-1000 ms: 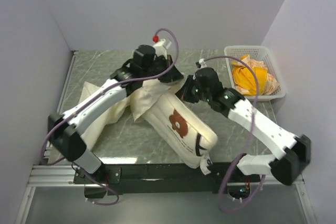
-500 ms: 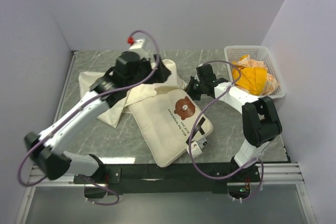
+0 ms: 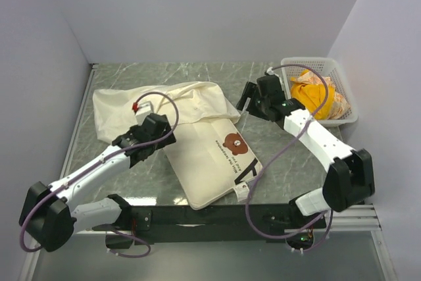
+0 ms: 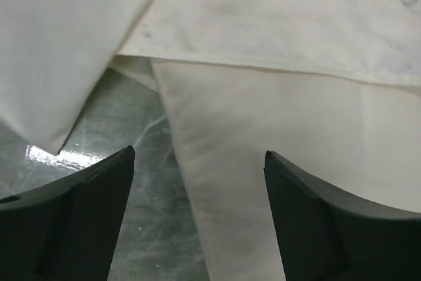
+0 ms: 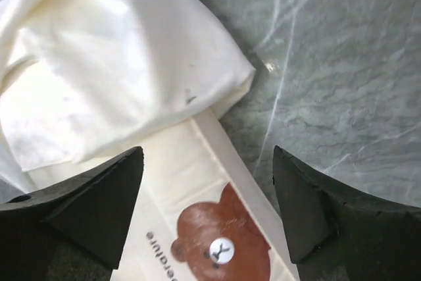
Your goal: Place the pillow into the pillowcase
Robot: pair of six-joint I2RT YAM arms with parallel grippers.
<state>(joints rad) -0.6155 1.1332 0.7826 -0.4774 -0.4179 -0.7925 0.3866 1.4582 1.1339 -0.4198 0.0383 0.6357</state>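
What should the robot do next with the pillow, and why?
Probably lower the left gripper onto the pillowcase hem and pinch it. Both it and the right gripper are open and hold nothing, and the pillowcase lies over only the far end of the pillow, so most of it is bare.

Top end of pillow (image 3: 207, 166) hides under pillowcase (image 3: 158, 104); I can't tell if inside. Words (image 3: 231, 156) beside bear print (image 3: 232, 141) too small for me. Wrist views cut pillow off.
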